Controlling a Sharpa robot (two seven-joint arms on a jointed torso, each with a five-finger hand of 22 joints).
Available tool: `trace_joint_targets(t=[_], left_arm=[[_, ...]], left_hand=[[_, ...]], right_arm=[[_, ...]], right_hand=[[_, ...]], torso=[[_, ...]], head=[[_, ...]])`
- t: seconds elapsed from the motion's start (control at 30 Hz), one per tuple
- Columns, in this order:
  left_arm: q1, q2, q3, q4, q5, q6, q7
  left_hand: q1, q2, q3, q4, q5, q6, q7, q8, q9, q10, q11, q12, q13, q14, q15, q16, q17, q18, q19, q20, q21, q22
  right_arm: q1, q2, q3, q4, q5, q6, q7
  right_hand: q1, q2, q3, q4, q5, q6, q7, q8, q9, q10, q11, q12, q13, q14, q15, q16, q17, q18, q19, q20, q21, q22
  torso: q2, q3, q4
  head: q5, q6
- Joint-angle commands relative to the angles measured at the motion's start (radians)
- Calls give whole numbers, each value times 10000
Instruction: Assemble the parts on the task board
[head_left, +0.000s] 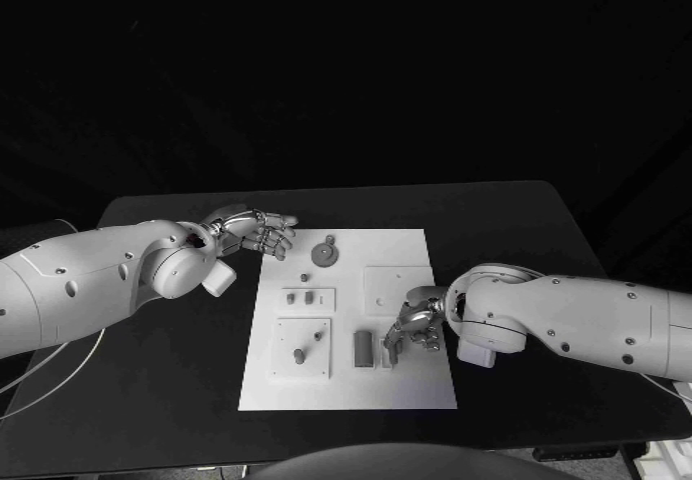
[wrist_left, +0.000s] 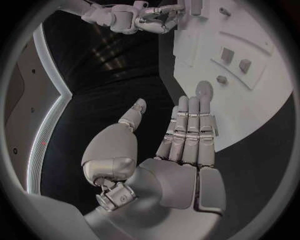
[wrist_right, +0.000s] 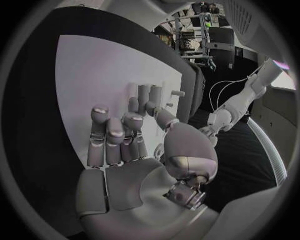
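The white task board lies in the middle of the black table. On it are a grey round part with a stem, two small pegs in a raised square, two pegs in a lower square, and a grey block. My left hand hovers at the board's far left corner, fingers straight and apart, holding nothing; the round part lies just past its fingertips. My right hand is low over the board's right side beside the grey block, fingers curled, most likely with something in it.
A flat raised square plate sits on the board behind my right hand. Bare black table surrounds the board, with its edges close on the left and right. A white cable runs under my left arm.
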Motion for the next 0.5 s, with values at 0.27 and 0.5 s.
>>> trace_joint_targets(t=[0.27, 0.5], left_arm=[[6, 16, 7, 20, -27, 162, 54], [6, 9, 7, 20, -122, 168, 25]], left_hand=[[-62, -31, 21, -35, -19, 8, 56, -39, -9, -30, -52, 35, 15, 36, 11, -66, 14, 198, 4, -14, 25, -13], [-72, -27, 20, -30, -19, 11, 56, -37, -9, -30, -51, 36, 16, 36, 12, -67, 15, 197, 5, -12, 25, -13]], right_arm=[[-5, 152, -4, -39, -60, 230, 72], [-8, 230, -7, -150, -214, 400, 38]], right_hand=[[-31, 69, -10, 7, -24, -50, 87, 19, 11, 52, -3, -25, 14, 20, -73, 16, 11, 222, -11, -24, 25, 45], [-57, 67, -12, 18, -60, -59, 92, 11, 9, 45, 2, -27, 16, 11, -75, 13, 12, 222, -14, -22, 22, 43]], torso=[[3, 5, -10], [1, 11, -4]], head=[[110, -25], [111, -38]])
